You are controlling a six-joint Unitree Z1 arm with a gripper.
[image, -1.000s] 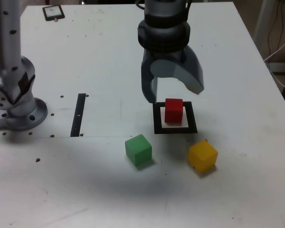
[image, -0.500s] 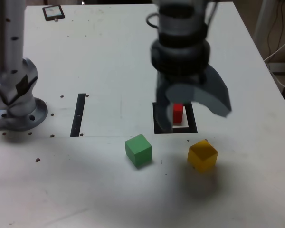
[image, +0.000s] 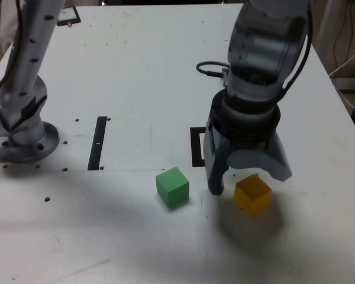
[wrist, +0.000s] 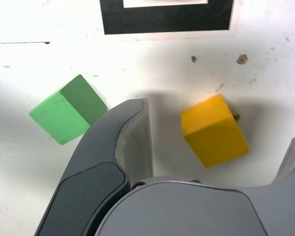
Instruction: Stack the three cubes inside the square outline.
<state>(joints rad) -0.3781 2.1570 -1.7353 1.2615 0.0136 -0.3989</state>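
I've got the gripper low over the surface, jaws spread and empty, straddling the yellow cube so I can close on it. Square outline is just behind, mostly hidden by the arm; green cube sits free beside
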